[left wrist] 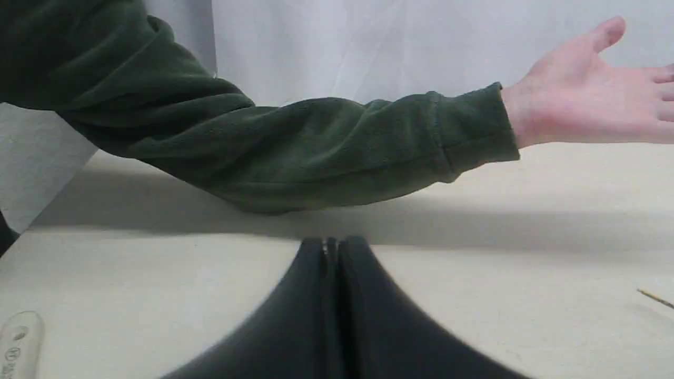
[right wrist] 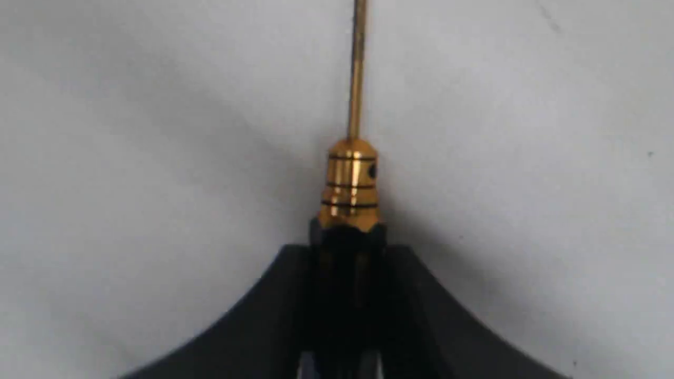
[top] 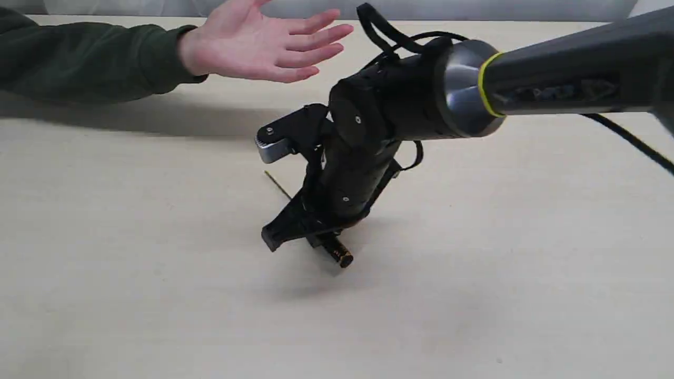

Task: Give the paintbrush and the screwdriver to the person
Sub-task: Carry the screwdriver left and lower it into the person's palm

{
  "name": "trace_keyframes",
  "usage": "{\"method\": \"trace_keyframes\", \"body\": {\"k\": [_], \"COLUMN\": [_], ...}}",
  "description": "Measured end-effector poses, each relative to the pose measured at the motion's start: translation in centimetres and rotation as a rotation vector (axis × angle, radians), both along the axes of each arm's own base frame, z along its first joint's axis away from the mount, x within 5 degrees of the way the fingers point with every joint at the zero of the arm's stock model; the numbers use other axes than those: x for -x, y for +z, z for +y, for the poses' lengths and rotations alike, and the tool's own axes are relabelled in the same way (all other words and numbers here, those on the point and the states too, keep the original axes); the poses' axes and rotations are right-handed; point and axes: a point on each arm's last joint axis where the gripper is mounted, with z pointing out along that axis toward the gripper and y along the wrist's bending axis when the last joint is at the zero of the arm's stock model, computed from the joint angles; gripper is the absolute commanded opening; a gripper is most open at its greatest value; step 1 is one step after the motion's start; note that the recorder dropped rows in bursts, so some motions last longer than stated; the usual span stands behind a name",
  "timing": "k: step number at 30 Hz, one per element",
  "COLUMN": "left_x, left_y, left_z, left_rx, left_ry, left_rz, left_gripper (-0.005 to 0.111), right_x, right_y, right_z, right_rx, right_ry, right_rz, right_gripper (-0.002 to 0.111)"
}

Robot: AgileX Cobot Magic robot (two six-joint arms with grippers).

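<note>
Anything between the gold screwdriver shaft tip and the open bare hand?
Nothing: exterior view shows only bare beige tabletop between the slim black-and-gold screwdriver, clamped in the right gripper, and the person's green-sleeved open hand.

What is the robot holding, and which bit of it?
The screwdriver, pinched by its black handle between the right fingers. The left fingers are shut together, empty.

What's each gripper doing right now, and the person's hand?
Left gripper: closed, holding nothing.
Right gripper: closed on the screwdriver, at its black handle.
Person's hand: open, empty.
</note>
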Motion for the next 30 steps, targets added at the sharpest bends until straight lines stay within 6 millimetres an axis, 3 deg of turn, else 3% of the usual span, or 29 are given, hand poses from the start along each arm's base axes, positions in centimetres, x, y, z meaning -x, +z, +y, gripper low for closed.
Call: {"method": "trace_keyframes", "body": {"k": [8,15,23,30], "left_x": [0.0,0.0,0.0,0.0], "left_y": [0.0,0.0,0.0,0.0], "left_z": [0.0,0.0,0.0,0.0], "left_rx": [0.0,0.0,0.0,0.0], "left_ry": [0.0,0.0,0.0,0.0], "left_rz": [0.0,0.0,0.0,0.0], "left_gripper": [0.0,0.0,0.0,0.0], "right_x": [2.5,4.5,4.1,1.3], "right_y": [4.7,8.8,11.2,14.2], "right_z": [-0.9,0.0,0.1,-0.4], "right_rx": [-0.116,-0.219,-0.323,-0.385], "right_ry": [0.042,0.104,0.089,0.024], "right_rz": [-0.117,-0.234,-0.362,-0.46], "right_gripper": [0.004,0.004,0.004,0.004]}}
